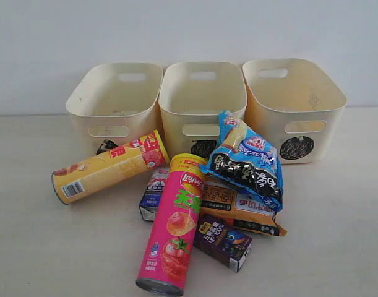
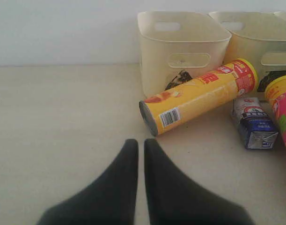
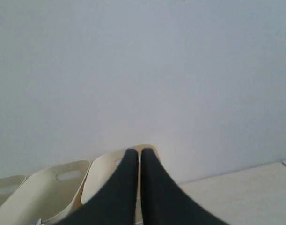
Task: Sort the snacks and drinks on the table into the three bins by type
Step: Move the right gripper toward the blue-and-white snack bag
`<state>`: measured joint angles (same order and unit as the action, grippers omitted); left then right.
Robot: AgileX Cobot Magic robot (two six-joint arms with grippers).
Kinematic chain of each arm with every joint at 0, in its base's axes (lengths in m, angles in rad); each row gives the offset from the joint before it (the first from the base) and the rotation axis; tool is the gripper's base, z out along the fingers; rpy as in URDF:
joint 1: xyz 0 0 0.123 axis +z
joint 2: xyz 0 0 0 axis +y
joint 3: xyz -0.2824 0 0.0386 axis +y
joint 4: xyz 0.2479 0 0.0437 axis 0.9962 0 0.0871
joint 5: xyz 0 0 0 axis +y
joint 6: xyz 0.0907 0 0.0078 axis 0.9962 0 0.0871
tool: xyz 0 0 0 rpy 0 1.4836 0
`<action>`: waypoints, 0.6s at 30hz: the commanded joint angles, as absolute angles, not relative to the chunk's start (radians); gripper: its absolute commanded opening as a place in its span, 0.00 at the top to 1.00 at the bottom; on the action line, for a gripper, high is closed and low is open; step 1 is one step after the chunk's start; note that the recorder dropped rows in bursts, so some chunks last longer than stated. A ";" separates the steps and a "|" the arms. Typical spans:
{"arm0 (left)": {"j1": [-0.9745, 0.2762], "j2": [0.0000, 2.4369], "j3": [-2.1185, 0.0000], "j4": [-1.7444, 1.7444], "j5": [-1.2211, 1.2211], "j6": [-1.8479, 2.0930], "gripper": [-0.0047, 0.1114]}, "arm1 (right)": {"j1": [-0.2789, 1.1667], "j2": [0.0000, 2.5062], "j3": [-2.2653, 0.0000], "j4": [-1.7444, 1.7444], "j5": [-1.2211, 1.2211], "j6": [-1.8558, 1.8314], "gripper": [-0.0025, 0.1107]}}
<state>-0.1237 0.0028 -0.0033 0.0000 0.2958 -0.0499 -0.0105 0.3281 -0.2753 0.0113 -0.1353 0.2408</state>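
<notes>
Left gripper (image 2: 141,143): jaws pressed together, gripping nothing, above the table (image 1: 46,247). Right gripper (image 3: 138,152): the same, raised away from the three bins (image 1: 173,117).

In front of the bins, none sorted:
- Two cans: pink can (image 1: 176,229) reading "Lay's", and yellow can (image 1: 108,167) with a barcode.
- Two bags: blue-black bag (image 1: 247,164) lying over orange bag (image 1: 238,207).
- Two cartons: blue-white carton (image 1: 153,195) and purple carton (image 1: 224,241).
</notes>
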 commanded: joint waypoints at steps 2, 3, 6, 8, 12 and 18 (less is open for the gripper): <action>-0.121 0.000 0.000 0.000 0.297 -0.060 0.93 | -0.020 0.494 -0.359 -0.019 -0.194 0.241 0.98; -0.121 0.000 0.000 0.000 0.297 -0.060 0.93 | -0.018 0.526 -0.370 -0.024 -0.207 0.239 0.98; -0.121 0.000 0.000 0.000 0.297 -0.060 0.93 | 0.017 0.612 -0.403 -0.071 -0.217 0.239 0.98; -0.121 0.000 0.000 0.000 0.297 -0.060 0.93 | 0.061 0.663 -0.426 -0.136 -0.194 0.239 0.98; -0.121 0.000 0.000 0.000 0.297 -0.060 0.93 | 0.192 0.773 -0.448 -0.245 -0.167 0.212 0.98; -0.121 0.000 0.000 0.000 0.297 -0.060 0.93 | 0.318 0.938 -0.451 -0.243 -0.171 0.168 0.98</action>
<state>-0.1237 0.0028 -0.0033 0.0000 0.2958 -0.0499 0.2760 0.8751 -0.4453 -0.2296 -0.1710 0.1859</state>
